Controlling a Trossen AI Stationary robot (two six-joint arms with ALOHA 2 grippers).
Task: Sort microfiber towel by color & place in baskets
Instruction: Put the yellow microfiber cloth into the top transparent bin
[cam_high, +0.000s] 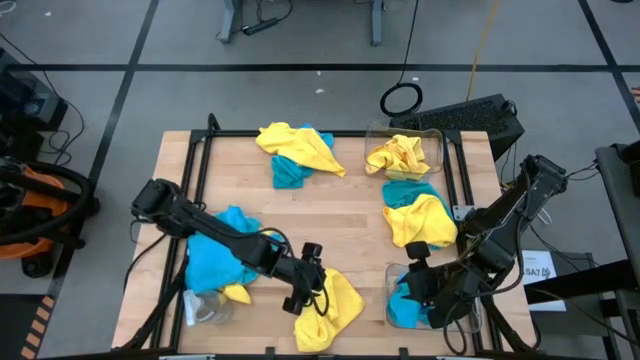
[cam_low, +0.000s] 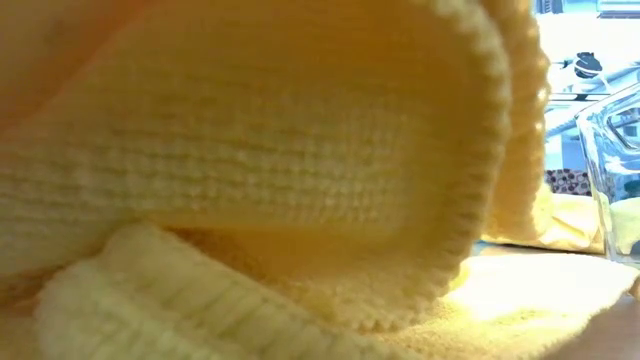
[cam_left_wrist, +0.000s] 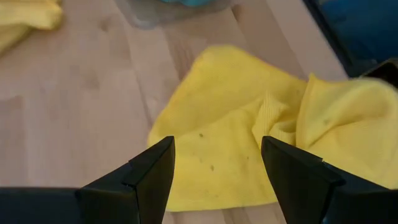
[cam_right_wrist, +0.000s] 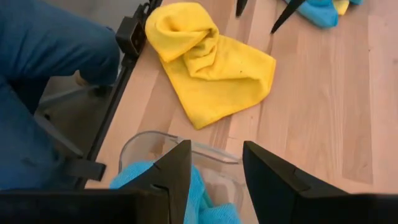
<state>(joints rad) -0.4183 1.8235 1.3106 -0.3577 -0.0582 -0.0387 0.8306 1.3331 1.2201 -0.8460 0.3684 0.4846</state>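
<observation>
A crumpled yellow microfiber towel (cam_high: 330, 305) (cam_left_wrist: 249, 93) (cam_right_wrist: 211, 62) lies flat on the wooden table near its front edge. My left gripper (cam_high: 303, 290) (cam_left_wrist: 217, 143) hangs open well above the towel's far-left part, touching nothing. My right gripper (cam_high: 415, 265) (cam_right_wrist: 216, 149) is open above the near-right clear basket (cam_right_wrist: 149, 140), in which a blue towel (cam_right_wrist: 134, 177) (cam_high: 403, 308) lies. The far-right basket (cam_high: 432, 140) holds yellow towels (cam_high: 398, 155). The same yellow towel (cam_low: 250, 150) fills the low view.
Loose towels lie in piles: yellow over blue (cam_high: 295, 150) at the far middle, yellow over blue (cam_high: 418, 215) at the right, blue with some yellow (cam_high: 220, 260) under my left arm. A small clear round object (cam_high: 205, 308) sits near left. A person's blue-clad legs (cam_right_wrist: 50, 62) stand at the table's front edge.
</observation>
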